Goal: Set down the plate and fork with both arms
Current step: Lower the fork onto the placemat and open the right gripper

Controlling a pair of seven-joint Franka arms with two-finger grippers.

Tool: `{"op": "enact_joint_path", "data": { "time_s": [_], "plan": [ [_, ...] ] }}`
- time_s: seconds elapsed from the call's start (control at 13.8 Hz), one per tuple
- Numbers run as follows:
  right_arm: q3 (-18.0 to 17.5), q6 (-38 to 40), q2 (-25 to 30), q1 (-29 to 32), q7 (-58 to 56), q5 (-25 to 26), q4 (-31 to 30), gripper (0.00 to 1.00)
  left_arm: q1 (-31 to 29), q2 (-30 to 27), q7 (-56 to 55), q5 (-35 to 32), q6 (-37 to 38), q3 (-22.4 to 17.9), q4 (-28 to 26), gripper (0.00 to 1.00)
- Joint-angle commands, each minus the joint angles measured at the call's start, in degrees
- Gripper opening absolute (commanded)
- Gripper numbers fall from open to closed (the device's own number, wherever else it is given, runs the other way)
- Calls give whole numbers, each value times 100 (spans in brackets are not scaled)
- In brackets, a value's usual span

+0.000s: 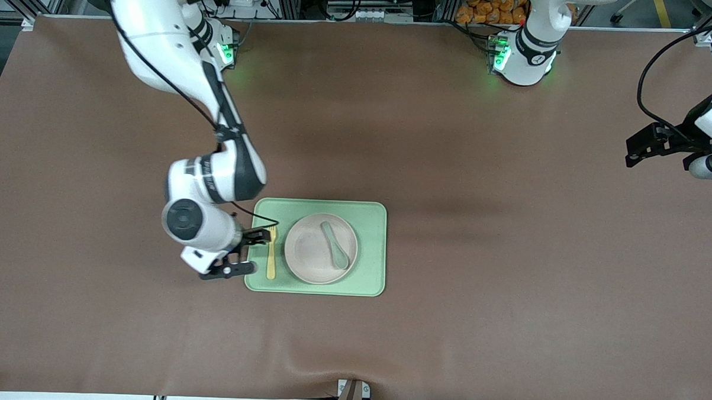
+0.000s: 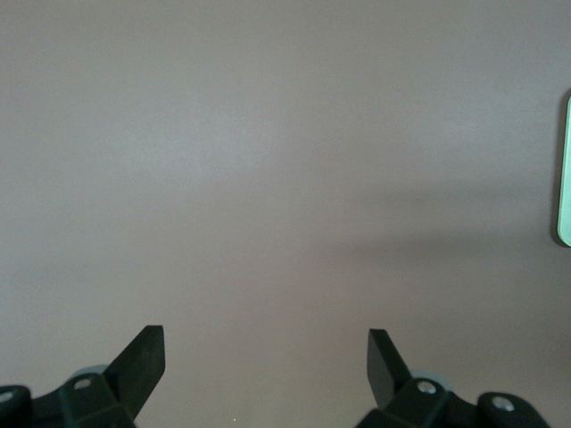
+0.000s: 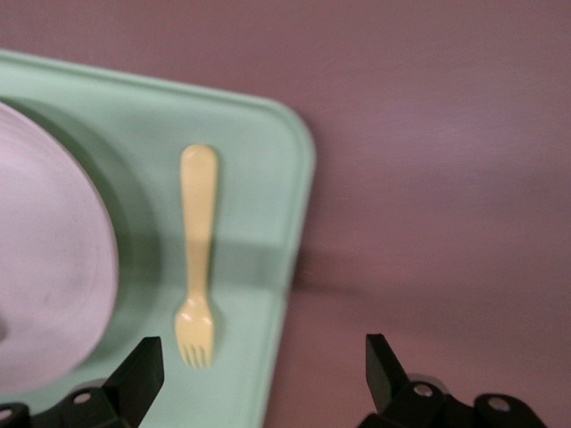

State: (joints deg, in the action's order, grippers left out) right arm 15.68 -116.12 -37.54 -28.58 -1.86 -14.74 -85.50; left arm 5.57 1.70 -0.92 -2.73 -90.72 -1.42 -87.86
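While the right gripper (image 1: pixel 244 252) hangs with its fingers spread wide and nothing between them, it sits over the edge of the light-green tray (image 1: pixel 372 248) at the right arm's end, and the fork (image 1: pixel 271 253) lies flat on the tray just beside it, tines toward the robots' bases. Just past the fork, toward the left arm's end, the plate (image 1: pixel 307 251) rests on the same tray with a grey-green spoon (image 1: pixel 334 245) lying in it. In the right wrist view the plate (image 3: pixel 45 267) is cut off at the frame's edge, and the fork (image 3: pixel 198 250) shows whole.

The tray sits on a brown table cover (image 1: pixel 508 258), wrinkled at its front edge. Past the table's top edge stand metal framing and cables.

The left gripper (image 1: pixel 660 148) waits well apart, at the left arm's end of the table, fingers wide and holding nothing; its arm is partly cut off by the frame.
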Motion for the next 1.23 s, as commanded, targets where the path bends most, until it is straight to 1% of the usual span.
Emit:
{"op": "enact_joint_path", "data": {
  "time_s": [0.0,0.22,0.29,0.43,0.58,0.65,0.72,0.87,0.94,1.16],
  "plan": [
    [-109,649,772,930,-735,-90,-195,100,32,-20,-13,45,80,-25,23,100],
    [-100,1869,1589,1740,-868,-73,-186,100,32,-20,-13,45,63,-25,23,100],
    [-83,2126,1862,1942,-956,-21,-177,100,32,-20,-4,45,63,-25,23,100],
    [-83,2591,2424,2250,-1167,382,-160,100,32,-20,-4,45,63,-25,23,100],
    [-135,3154,2969,2374,-1071,682,-151,100,32,-20,-4,45,63,-25,23,100],
    [-179,3374,3137,2401,-836,866,-125,100,32,-12,-4,45,80,-25,23,100],
    [-440,3576,3348,2567,-529,998,-116,100,32,-12,-4,45,63,-25,14,100],
    [-1265,3876,3743,3093,139,1148,-124,100,32,-12,-4,45,63,-25,-3,100],
    [-1461,4008,3832,3122,447,1297,-116,100,32,-12,-4,54,80,-25,-3,100],
    [-1480,4036,4009,3131,450,1333,-124,100,32,-12,-4,176,63,-25,-21,100]
  ]
}}
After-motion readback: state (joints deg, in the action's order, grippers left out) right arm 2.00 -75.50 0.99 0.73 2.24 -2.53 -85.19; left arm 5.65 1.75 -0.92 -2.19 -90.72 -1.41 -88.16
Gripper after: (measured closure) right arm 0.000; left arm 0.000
